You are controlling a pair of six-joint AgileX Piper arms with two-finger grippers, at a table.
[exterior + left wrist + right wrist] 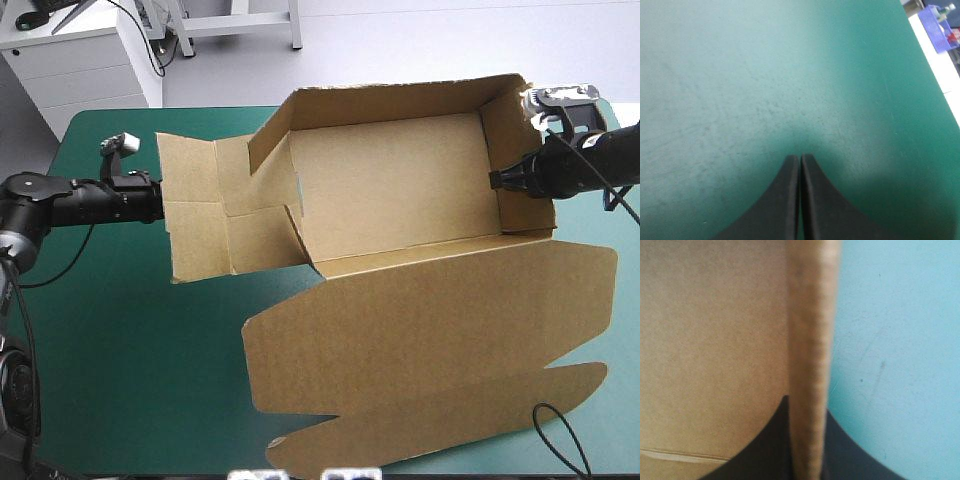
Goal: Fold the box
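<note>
The box (400, 190) has its raised end wall clamped in the right gripper (807, 407); hold that square; the left gripper (799, 157), clenched empty, should lift the flat left flaps.

Illumination in the high view is bright, even and from above: the box (400, 190) casts only a soft, narrow shadow on the teal-green cover (130, 350) beneath its left flap. In the left wrist view, a diffuse shadow darkens the cover just ahead of the left gripper (800, 158).

Matt brown board box (400, 180), matt, faintly scuffed teal-green cover (120, 350)
</note>
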